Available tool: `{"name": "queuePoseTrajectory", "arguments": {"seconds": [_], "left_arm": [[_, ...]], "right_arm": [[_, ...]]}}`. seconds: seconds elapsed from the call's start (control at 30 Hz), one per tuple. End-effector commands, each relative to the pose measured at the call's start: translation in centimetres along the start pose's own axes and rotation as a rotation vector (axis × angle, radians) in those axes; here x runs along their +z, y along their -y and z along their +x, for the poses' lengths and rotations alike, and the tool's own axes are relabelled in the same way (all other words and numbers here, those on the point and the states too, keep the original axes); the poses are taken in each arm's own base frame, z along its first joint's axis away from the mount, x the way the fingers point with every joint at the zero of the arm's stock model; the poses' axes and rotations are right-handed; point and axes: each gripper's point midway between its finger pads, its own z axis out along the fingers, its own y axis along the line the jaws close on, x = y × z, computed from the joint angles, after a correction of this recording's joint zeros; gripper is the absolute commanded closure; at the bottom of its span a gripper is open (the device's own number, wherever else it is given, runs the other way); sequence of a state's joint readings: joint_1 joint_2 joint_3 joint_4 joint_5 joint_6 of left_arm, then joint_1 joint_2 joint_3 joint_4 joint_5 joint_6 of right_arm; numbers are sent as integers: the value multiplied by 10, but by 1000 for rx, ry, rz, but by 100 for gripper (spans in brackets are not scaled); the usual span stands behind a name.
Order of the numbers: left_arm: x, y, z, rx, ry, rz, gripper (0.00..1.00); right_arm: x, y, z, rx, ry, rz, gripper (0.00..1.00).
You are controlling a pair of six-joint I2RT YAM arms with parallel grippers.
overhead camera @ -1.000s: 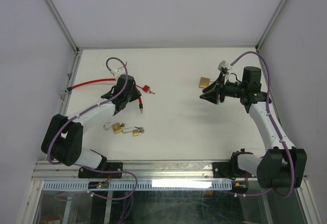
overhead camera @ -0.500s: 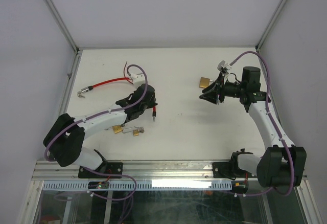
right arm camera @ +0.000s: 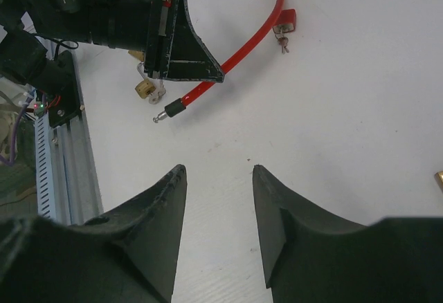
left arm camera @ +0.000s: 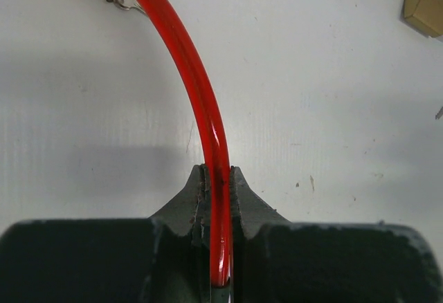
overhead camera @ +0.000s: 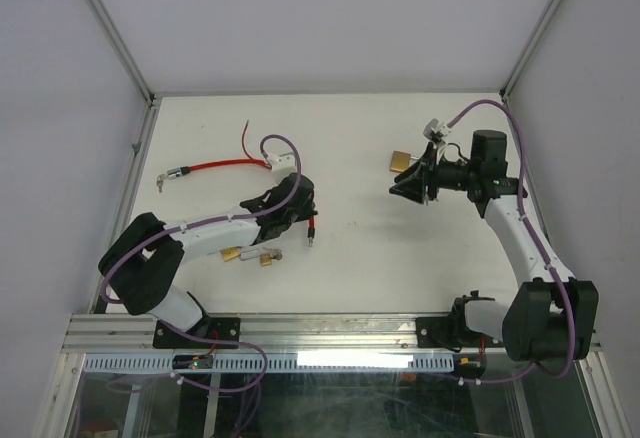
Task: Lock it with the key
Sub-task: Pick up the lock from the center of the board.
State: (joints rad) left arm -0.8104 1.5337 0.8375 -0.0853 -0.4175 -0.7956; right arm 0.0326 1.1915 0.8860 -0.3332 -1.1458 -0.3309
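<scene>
Left gripper (left arm camera: pixel 218 173) pinched shut on the red cable lock (left arm camera: pixel 197 88), close to its pin end. Right gripper (right arm camera: pixel 219 170) with jaws half apart, nothing between them, hovering just beside a brass padlock (overhead camera: pixel 400 161). Stretched in a long arc over the left of the table (overhead camera: pixel 350 128), far metal end at left, pin end (overhead camera: pixel 310 238) pointing toward the near edge. Glossy red sheath. Two small brass padlocks (overhead camera: pixel 232 254) by the left forearm.

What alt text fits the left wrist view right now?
The left gripper is shut on a red cable that arcs to the upper left over the white table. A brass padlock lies at top right.
</scene>
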Motion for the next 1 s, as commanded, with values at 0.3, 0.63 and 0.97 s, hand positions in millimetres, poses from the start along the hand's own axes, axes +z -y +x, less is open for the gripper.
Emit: {"name": "queuePoseTrajectory", "arguments": {"seconds": [0.3, 0.63, 0.97], "left_arm": [[-18, 40, -5, -83, 37, 168, 100], [-31, 50, 3, -121, 33, 234, 100], [-44, 62, 2, -144, 49, 302, 100]], "right_arm": [[18, -5, 7, 27, -1, -78, 55], [34, -13, 19, 81, 4, -143, 54], [47, -18, 27, 115, 11, -177, 53]]}}
